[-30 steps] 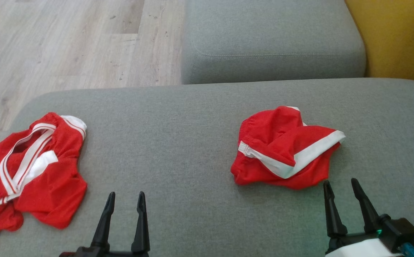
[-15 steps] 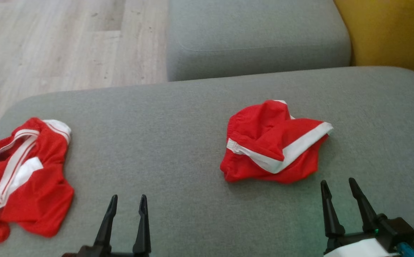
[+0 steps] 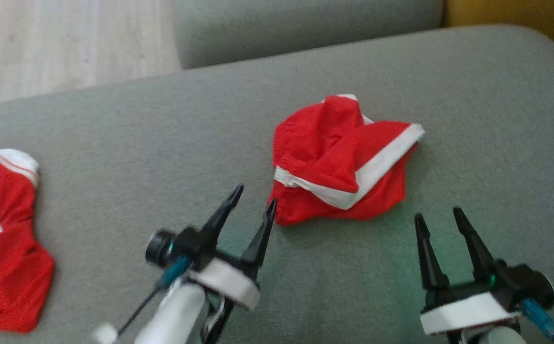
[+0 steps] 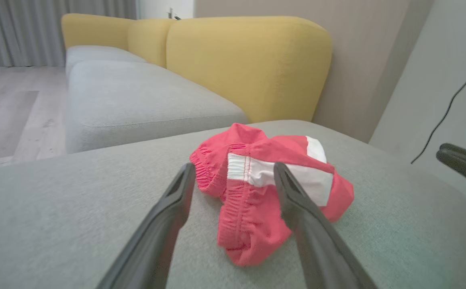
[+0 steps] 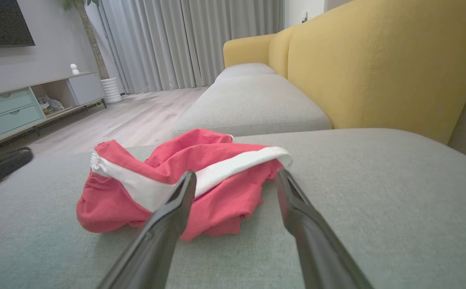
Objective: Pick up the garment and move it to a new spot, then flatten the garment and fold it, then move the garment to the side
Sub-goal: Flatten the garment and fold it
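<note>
Left tool (image 3: 255, 196) just swung in from the lower left, and its tips now sit right beside the near-left edge of the crumpled red garment (image 3: 339, 162) lying mid sofa cushion (image 3: 162, 143). It and the right tool (image 3: 438, 214) are both spread open, holding nothing, so I'd say the pickup's about to start.

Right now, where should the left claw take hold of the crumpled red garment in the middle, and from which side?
Likely best: grip the bunched waistband at the red garment's near-left corner, approaching from the left claw's side: that edge stands off the cushion, just ahead of the open fingers.
</note>
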